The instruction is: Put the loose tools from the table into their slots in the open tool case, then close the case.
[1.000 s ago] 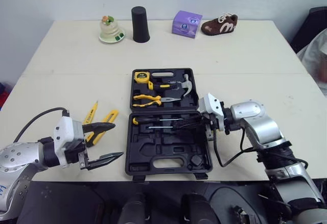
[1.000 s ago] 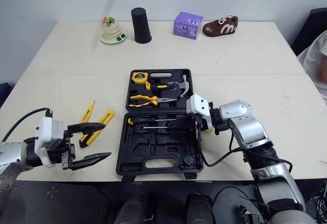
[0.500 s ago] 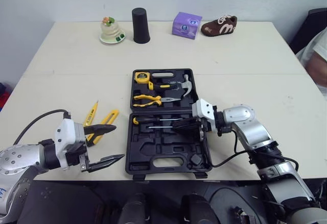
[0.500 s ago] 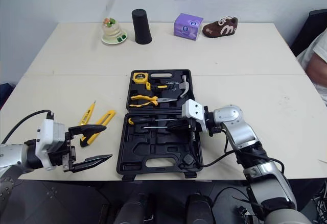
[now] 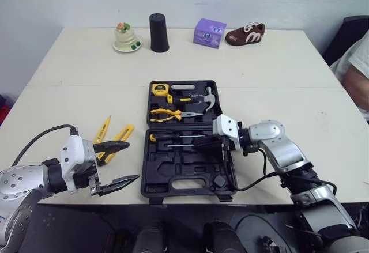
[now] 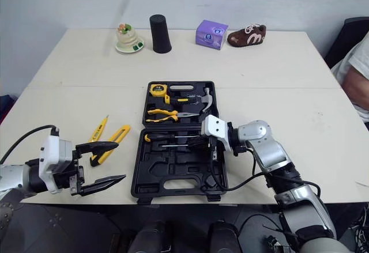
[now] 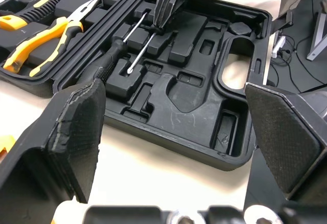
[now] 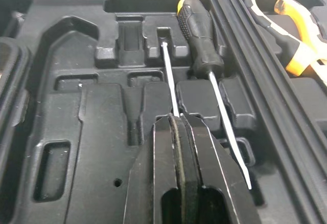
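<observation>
The right arm reaches in from the near right edge of the table (image 5: 259, 63), elbow bent and wrist turned inward. The right gripper (image 8: 174, 124) therefore points toward the robot's left, low over the near half of the open tool case (image 5: 173, 193). Its two fingers are pressed together on a thin steel shaft (image 8: 168, 76). The shaft runs straight out from the fingertips, and its far end sits in a moulded slot. Just beside that shaft, on the side away from the robot, a black-handled screwdriver (image 5: 164, 136) lies in its own slot, parallel to it. Farther beyond the gripper, the case's other half holds pliers (image 5: 167, 113), a hammer (image 5: 207, 96) and a tape measure (image 5: 159, 87).

The left arm lies low along the near left edge of the table, its forearm aimed toward the case. The left gripper (image 5: 132, 161) is spread wide and holds nothing. Its far finger lies over the end of a yellow utility knife (image 5: 122, 133). A yellow tester screwdriver (image 5: 102, 127) rests on the table just past that knife. The case wall is close ahead of the fingertips.
</observation>
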You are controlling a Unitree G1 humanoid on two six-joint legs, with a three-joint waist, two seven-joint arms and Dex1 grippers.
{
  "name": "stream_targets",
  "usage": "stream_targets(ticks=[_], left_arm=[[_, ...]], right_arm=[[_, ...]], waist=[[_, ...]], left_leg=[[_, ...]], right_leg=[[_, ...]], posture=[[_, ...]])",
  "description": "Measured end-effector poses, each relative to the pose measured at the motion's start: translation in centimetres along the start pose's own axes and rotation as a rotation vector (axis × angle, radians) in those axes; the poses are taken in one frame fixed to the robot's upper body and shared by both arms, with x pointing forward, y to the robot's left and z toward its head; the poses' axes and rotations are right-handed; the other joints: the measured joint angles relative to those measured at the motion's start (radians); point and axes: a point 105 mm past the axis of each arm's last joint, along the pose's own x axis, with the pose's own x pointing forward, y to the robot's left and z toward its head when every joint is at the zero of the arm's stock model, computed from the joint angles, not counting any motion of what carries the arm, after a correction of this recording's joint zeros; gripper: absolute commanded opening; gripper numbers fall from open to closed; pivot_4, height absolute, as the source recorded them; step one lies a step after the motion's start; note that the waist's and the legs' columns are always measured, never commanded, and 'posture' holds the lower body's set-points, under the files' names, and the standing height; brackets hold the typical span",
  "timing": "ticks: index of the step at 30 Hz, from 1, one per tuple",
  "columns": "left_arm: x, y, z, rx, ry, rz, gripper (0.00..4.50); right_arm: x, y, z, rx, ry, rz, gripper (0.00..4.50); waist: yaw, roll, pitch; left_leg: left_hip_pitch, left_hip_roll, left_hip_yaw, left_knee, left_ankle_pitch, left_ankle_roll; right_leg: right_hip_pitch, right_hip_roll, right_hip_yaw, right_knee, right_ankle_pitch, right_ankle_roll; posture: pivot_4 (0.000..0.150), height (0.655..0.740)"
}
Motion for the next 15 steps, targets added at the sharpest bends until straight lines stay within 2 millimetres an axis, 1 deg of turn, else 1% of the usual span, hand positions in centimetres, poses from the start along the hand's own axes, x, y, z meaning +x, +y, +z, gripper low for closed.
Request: stream_targets(ticks=[1,2,3,5,6,7,8,9,10,11,12,14,15], left_arm=[[-0.2,0.3,0.0,0.006,-0.002,0.017,4.5],[-0.6,1.0,-0.1,0.008,-0.012,0.067,4.5],[-1.5,1.9,-0.2,0.004,-0.023,0.147,4.5],[-2.3,2.7,-0.6,-0.008,-0.016,0.212,4.5],[-2.9,3.1,-0.9,-0.013,-0.01,0.251,4.5],[-3.8,3.9,-1.3,-0.011,-0.009,0.324,4.5],[-5.0,4.9,-1.7,-0.009,-0.006,0.418,4.5],[-5.9,5.5,-2.0,-0.014,0.002,0.472,4.5],[-7.2,6.3,-2.4,-0.016,0.008,0.564,4.5],[-8.8,7.1,-2.7,-0.018,0.011,0.666,4.5],[-11.4,8.1,-3.5,-0.034,0.028,0.802,4.5],[-15.5,8.7,-5.2,-0.08,0.075,0.994,4.5],[-17.0,8.6,-5.9,-0.101,0.088,1.065,4.5]], right_arm=[[-0.3,0.2,0.3,0.0,-0.042,0.004,0.04],[-1.2,0.3,1.0,-0.001,-0.116,-0.003,0.04],[-2.7,0.2,1.8,-0.002,-0.18,-0.038,0.04],[-4.3,-0.3,2.2,0.007,-0.202,-0.091,0.65],[-5.5,-0.6,2.4,0.017,-0.207,-0.132,0.79],[-7.3,-0.8,2.3,0.015,-0.196,-0.196,1.26],[-9.0,-0.6,1.4,0.01,-0.16,-0.259,1.65],[-9.8,-0.4,0.8,0.011,-0.14,-0.296,2.09],[-11.4,-0.6,0.0,-0.005,-0.105,-0.387,2.61],[-13.5,-0.9,-1.0,-0.011,-0.066,-0.498,3.04],[-16.8,-1.1,-2.3,-0.01,-0.005,-0.642,3.45],[-21.6,-0.8,-3.4,-0.014,0.07,-0.835,4.4],[-23.3,-0.4,-3.8,-0.022,0.098,-0.895,4.47]], waist=[[0.0,0.001,0.001],[0.0,0.003,0.002],[0.0,0.004,0.003],[0.0,0.005,0.003],[0.0,0.004,0.003],[0.0,0.004,0.003],[0.001,0.004,0.003],[0.001,0.004,0.004],[0.001,0.004,0.004],[0.002,0.004,0.004],[0.003,0.004,0.005],[0.002,0.004,0.005],[0.001,0.004,0.005]], left_leg=[[-0.001,0.0,0.0,0.0,0.0,0.0],[-0.002,-0.001,0.0,0.0,0.0,0.001],[-0.003,-0.001,0.0,0.001,-0.001,0.002],[-0.003,-0.001,0.0,0.002,-0.001,0.004],[-0.003,-0.001,0.0,0.002,-0.002,0.004],[-0.003,-0.001,0.001,0.002,-0.002,0.005],[-0.003,-0.001,0.001,0.002,-0.003,0.004],[-0.003,-0.001,0.001,0.001,-0.003,0.004],[-0.003,-0.001,0.002,0.001,-0.003,0.004],[-0.003,-0.001,0.003,0.001,-0.003,0.005],[-0.003,-0.002,0.005,0.002,-0.004,0.006],[-0.002,-0.002,0.007,0.002,-0.005,0.007],[0.0,-0.002,0.008,0.002,-0.006,0.008]], right_leg=[[-0.001,0.0,0.0,0.0,0.0,0.0],[-0.001,0.001,0.0,0.0,0.0,0.0],[-0.001,0.001,-0.001,0.001,0.0,0.0],[-0.001,0.001,-0.001,0.001,0.0,0.0],[0.0,0.001,-0.002,0.001,0.0,0.001],[0.0,0.0,-0.003,0.0,0.0,0.001],[0.0,0.0,-0.003,-0.001,0.0,0.001],[-0.001,0.0,-0.004,-0.001,0.0,0.001],[-0.001,0.0,-0.004,-0.001,0.0,0.001],[-0.002,0.0,-0.006,-0.001,0.0,0.001],[-0.002,0.0,-0.007,-0.001,0.0,0.001],[-0.002,-0.001,-0.008,-0.002,0.0,0.001],[-0.001,-0.001,-0.007,-0.002,0.0,0.001]], posture=[[0.15,0.734],[0.15,0.734],[0.15,0.734],[0.15,0.734],[0.15,0.734],[0.15,0.734],[0.15,0.734],[0.15,0.734],[0.15,0.734],[0.15,0.734],[0.15,0.734],[0.15,0.734],[0.15,0.734]])
